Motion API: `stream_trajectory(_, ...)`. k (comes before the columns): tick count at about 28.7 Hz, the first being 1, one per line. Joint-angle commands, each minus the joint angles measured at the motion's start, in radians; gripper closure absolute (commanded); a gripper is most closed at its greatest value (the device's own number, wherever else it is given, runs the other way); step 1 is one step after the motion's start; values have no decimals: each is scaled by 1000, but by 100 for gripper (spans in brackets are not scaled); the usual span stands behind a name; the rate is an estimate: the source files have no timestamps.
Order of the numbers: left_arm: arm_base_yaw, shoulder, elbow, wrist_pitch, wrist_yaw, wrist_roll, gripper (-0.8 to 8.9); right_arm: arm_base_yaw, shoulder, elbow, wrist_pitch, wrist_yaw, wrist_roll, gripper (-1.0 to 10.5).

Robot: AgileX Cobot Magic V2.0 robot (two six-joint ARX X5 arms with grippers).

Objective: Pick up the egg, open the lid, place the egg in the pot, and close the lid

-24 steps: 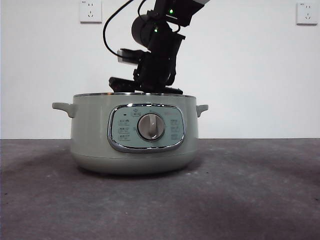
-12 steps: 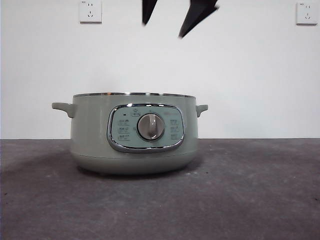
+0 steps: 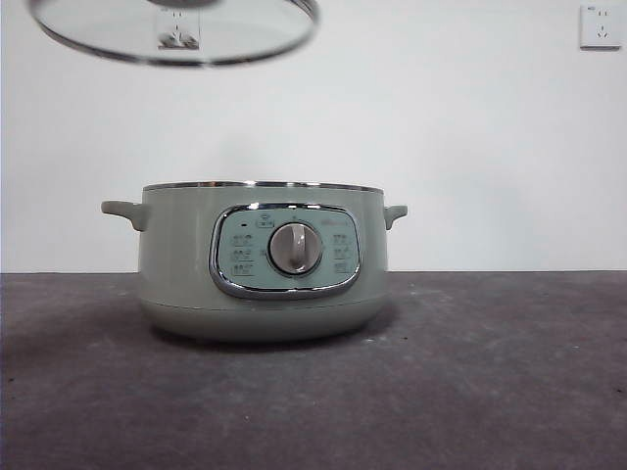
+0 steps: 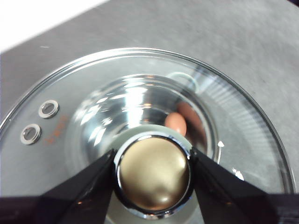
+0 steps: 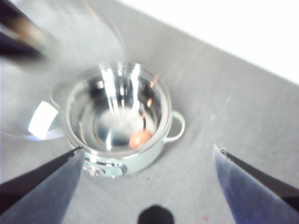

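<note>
The pale green pot (image 3: 176, 264) stands open in the middle of the table. The reddish-brown egg (image 5: 140, 138) lies inside it on the shiny bottom; it also shows through the glass in the left wrist view (image 4: 176, 123). My left gripper (image 4: 152, 158) is shut on the knob (image 4: 153, 175) of the glass lid (image 4: 93, 93). It holds the lid (image 3: 176, 34) in the air, above the pot and to the left. My right gripper (image 5: 148, 149) is open and empty, high above the pot (image 5: 145, 161).
The dark grey table (image 3: 490, 372) stretches around the pot. A white wall with a socket (image 3: 600, 26) stands behind. The front view shows neither arm, only the lid at the top edge.
The arm that reached down over the pot has risen out of the front view. The lid has come into that view at the top left.
</note>
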State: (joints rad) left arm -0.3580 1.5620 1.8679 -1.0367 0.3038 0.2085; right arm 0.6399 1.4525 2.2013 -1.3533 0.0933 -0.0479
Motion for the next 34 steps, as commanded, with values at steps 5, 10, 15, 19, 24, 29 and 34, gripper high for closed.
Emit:
stream_trajectory(5,-73,154,4,155,-7,2,822,1,-198,-42,-26,1,49,478)
stream_trajectory(10,-93,218,4,175,-69,8,822,1,-315,-145,-26,1,74,478)
stream_trajectory(15,-93,258,4,207,-69,8,822,1,-434,-311,-26,5,101,478)
stream_trajectory(19,-93,275,4,219,-69,7,822,1,-511,-432,-26,44,123,478)
stream_trajectory(24,-95,300,4,223,-72,6,822,1,-576,-542,-26,110,128,478)
stream_trajectory(29,-96,331,4,223,-72,2,822,1,-600,-587,-26,109,135,478)
stream_trajectory(34,-103,354,4,222,-78,1,822,1,-600,-590,-26,109,135,478)
